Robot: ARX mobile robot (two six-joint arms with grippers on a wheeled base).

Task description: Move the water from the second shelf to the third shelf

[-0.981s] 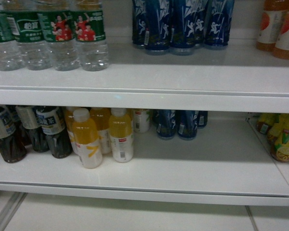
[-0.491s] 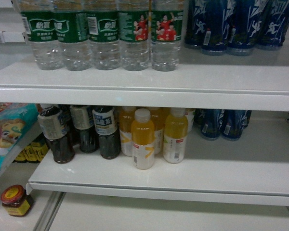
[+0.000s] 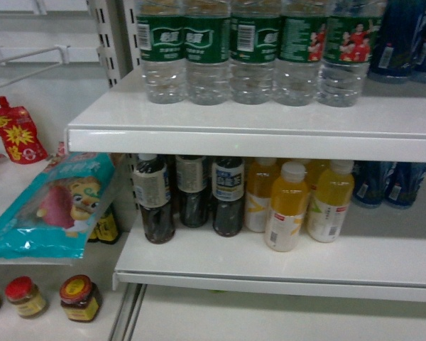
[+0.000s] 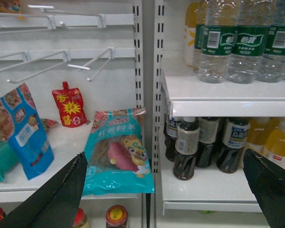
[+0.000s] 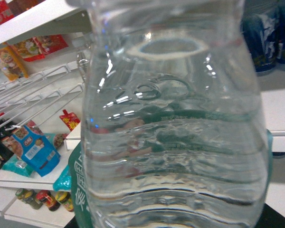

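Water [image 5: 175,142] fills R wrist view, apparently held by R hand; grip unseen. L hand [image 4: 166,190] spread, empty. Judged heavy, slick, squashable; best gripped mid-body.

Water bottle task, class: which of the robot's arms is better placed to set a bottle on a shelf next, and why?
Right. Its wrist view is filled by a water bottle, apparently already held. The left gripper is open and empty.

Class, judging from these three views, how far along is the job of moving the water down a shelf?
Done: one water bottle fills the right wrist view, apparently held there. In hand: carrying it; the left gripper hangs open and empty. Left: placing it. Five other water bottles stand on the upper shelf; no water shows among the drinks below.
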